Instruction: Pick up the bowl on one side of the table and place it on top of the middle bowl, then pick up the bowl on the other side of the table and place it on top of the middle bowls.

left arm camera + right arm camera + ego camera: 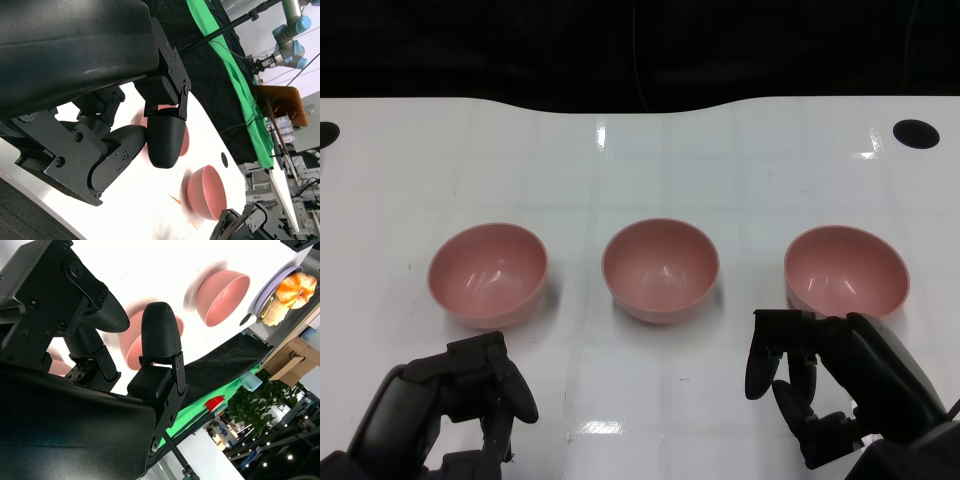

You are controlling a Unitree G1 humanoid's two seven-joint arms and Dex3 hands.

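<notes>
Three pink bowls stand upright in a row across the white table: the left bowl (487, 272), the middle bowl (660, 268) and the right bowl (846, 270). My left hand (470, 395) hovers near the front edge, just short of the left bowl, holding nothing. On the other side, my right hand (815, 385) has its fingers shut close to the right bowl's near rim, also holding nothing. In the right wrist view the left bowl (225, 297) lies far off, beyond the black fingers (159, 330). The left wrist view shows the right bowl (210, 192) beside my right hand (250, 222).
Black round holes (916, 133) mark the table's far corners, and a dark cloth hangs behind its back edge. A lilac plate of food (285, 287) sits off the table on the left side. White table (640, 170) stretches behind the bowls.
</notes>
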